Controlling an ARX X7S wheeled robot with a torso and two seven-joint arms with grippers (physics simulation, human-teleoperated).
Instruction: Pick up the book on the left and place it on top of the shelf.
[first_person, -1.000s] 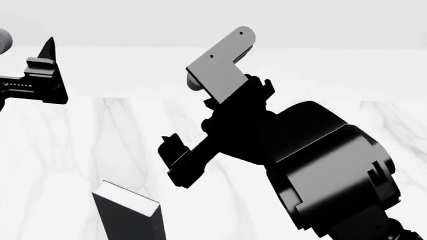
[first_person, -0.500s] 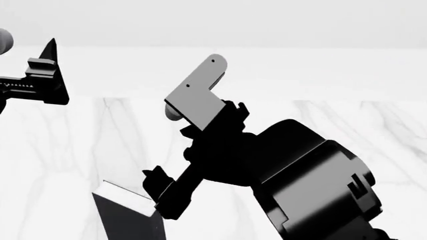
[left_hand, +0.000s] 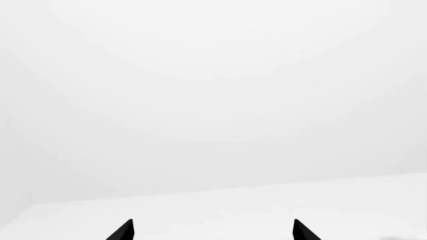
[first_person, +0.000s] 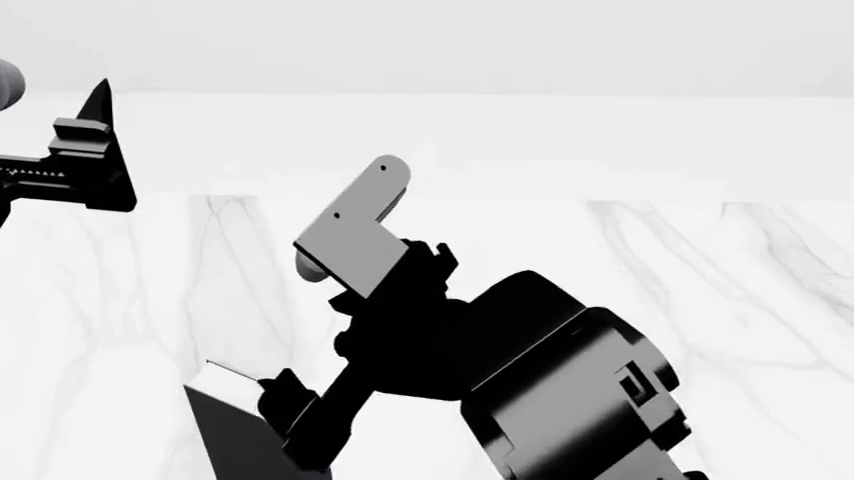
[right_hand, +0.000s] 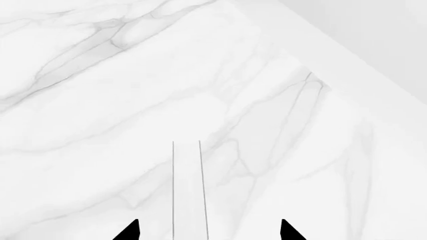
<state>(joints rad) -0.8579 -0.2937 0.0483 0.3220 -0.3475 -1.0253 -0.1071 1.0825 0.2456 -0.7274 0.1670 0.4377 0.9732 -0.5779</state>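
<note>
both pincers agape

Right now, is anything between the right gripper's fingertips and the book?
Nothing. In the right wrist view the right gripper is open, its tips either side of the book's white page edge; only bare marble table shows around it.

no readable text, labels, nos. anywhere

Small black hardcover book with white page edges stands upright on the white marble-veined tabletop, at the near left of the head view. Right gripper straddles the book's upper edge. In the wrist view the book's edge lies between its spread fingertips, off-centre. Left gripper is far left, well apart, above the table's far edge.
</note>
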